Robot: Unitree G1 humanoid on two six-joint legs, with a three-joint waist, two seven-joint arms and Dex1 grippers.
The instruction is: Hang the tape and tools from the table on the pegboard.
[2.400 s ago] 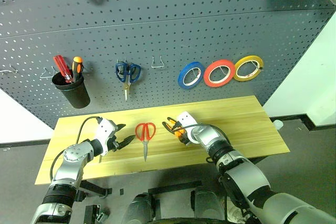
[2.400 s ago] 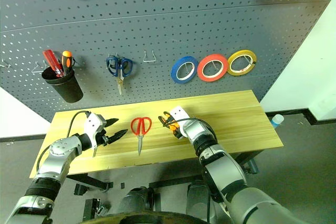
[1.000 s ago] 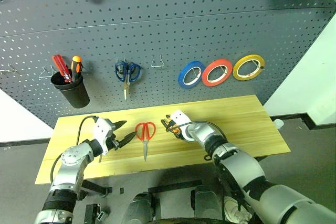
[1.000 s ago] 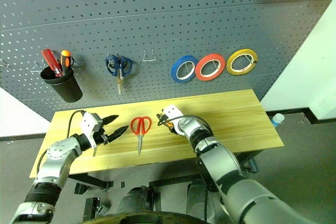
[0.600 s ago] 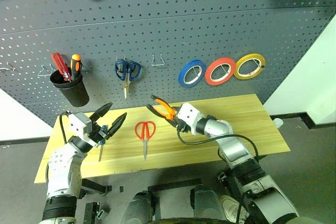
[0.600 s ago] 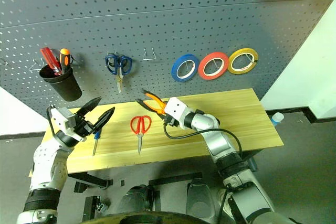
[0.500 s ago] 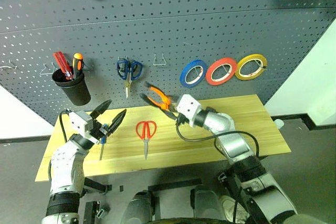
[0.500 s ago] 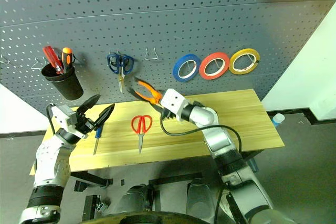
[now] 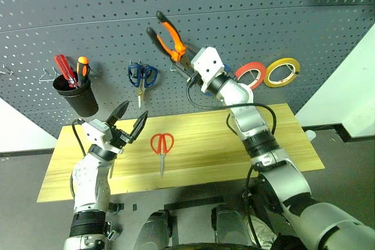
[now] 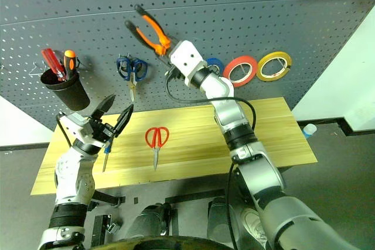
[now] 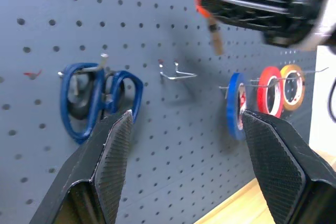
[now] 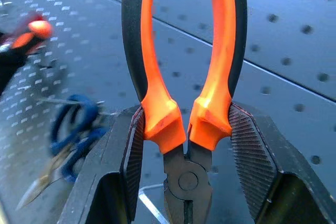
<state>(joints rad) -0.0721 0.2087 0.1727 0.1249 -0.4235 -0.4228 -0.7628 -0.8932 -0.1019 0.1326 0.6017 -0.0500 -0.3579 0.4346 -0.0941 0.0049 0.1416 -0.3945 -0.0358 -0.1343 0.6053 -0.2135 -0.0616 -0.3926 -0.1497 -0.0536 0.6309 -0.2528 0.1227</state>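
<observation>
My right gripper point(image 9: 183, 58) is shut on the orange-and-black pliers point(image 9: 167, 34) and holds them up in front of the dark grey pegboard point(image 9: 281, 10), handles pointing up; the right wrist view shows its fingers point(image 12: 131, 150) clamped around the handles near the pivot. The red-handled scissors point(image 9: 162, 144) lie on the light yellow table point(image 9: 234, 144). The thin blue-handled screwdriver point(image 10: 106, 155) lies at the table's left, just under my left gripper point(image 9: 129, 126), which is open, empty and tilted upward. The red-orange tape point(image 10: 240, 68) hangs on the pegboard.
Blue-handled scissors point(image 9: 142, 77) hang left of an empty wire hook point(image 11: 176, 72). A black cup point(image 9: 79, 100) with red and orange screwdrivers hangs at the far left. A blue ring point(image 11: 236, 103) and a yellow ring point(image 9: 280, 71) flank the red-orange tape.
My right gripper has lifted the pliers off the table and swung them high up against the pegboard. The left gripper rose a little, tilted upward and stayed open.
</observation>
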